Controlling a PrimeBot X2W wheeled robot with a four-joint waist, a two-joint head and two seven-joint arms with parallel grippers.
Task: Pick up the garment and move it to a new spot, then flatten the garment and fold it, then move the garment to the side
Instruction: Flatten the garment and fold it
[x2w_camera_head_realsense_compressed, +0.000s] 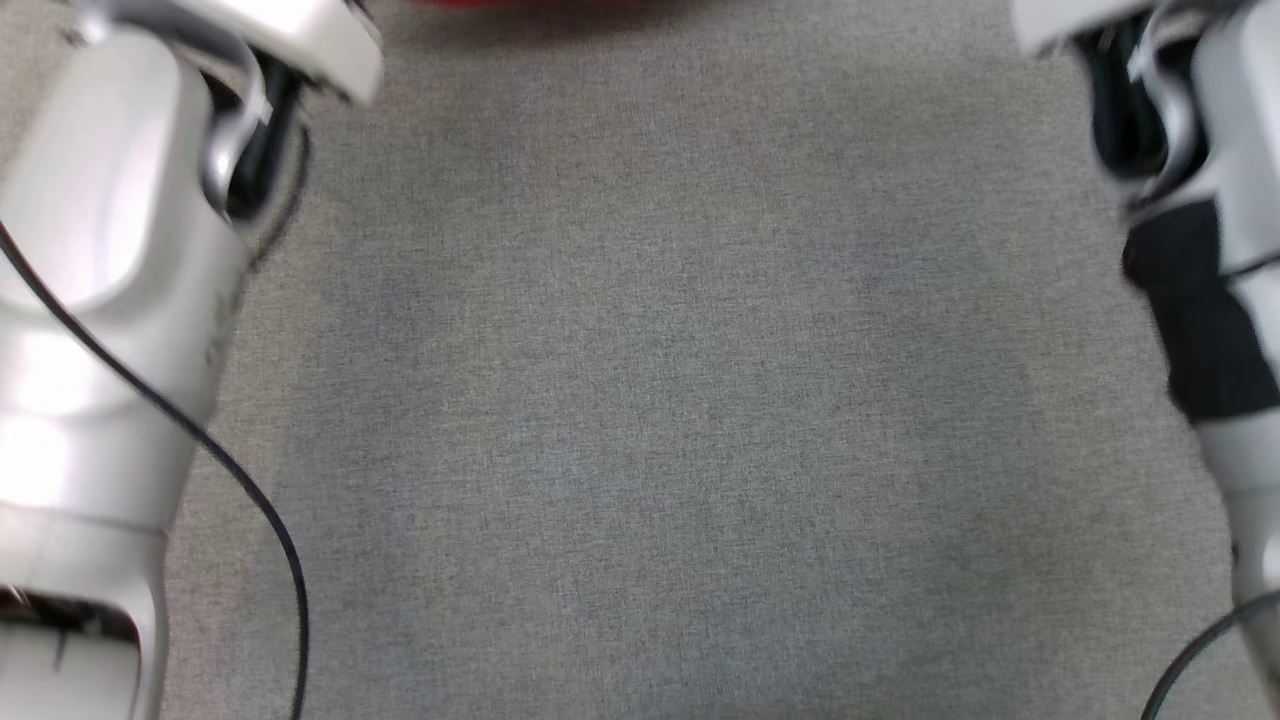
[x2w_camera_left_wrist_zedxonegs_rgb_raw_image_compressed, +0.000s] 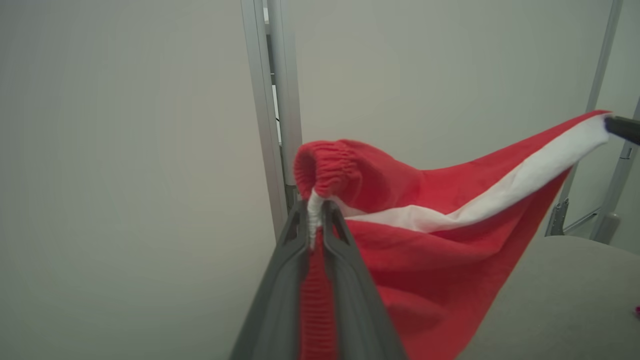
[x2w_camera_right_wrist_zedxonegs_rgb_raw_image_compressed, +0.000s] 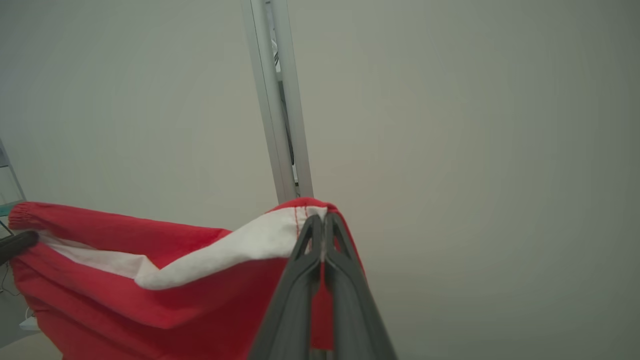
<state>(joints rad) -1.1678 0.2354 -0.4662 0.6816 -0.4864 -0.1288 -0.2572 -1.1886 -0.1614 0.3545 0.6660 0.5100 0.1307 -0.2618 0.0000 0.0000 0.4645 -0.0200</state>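
The garment (x2w_camera_left_wrist_zedxonegs_rgb_raw_image_compressed: 430, 245) is red with a white stripe and an elastic band, and it hangs in the air stretched between both grippers. My left gripper (x2w_camera_left_wrist_zedxonegs_rgb_raw_image_compressed: 315, 210) is shut on its elastic end, with cloth pinched between the fingers. My right gripper (x2w_camera_right_wrist_zedxonegs_rgb_raw_image_compressed: 320, 222) is shut on the other end, at the white stripe. The right gripper's dark tip (x2w_camera_left_wrist_zedxonegs_rgb_raw_image_compressed: 622, 129) also appears at the far right of the left wrist view, and the left one's tip (x2w_camera_right_wrist_zedxonegs_rgb_raw_image_compressed: 17, 242) at the left edge of the right wrist view. A thin red strip of the garment (x2w_camera_head_realsense_compressed: 560, 3) touches the head view's top edge.
Grey fabric table surface (x2w_camera_head_realsense_compressed: 660, 400) spreads below, flanked by my pale left forearm (x2w_camera_head_realsense_compressed: 110, 300) and right forearm (x2w_camera_head_realsense_compressed: 1220, 300). A pale wall with an upright metal post (x2w_camera_left_wrist_zedxonegs_rgb_raw_image_compressed: 275, 100) stands ahead. More metal frame legs (x2w_camera_left_wrist_zedxonegs_rgb_raw_image_compressed: 600, 150) rise beyond the table's far right.
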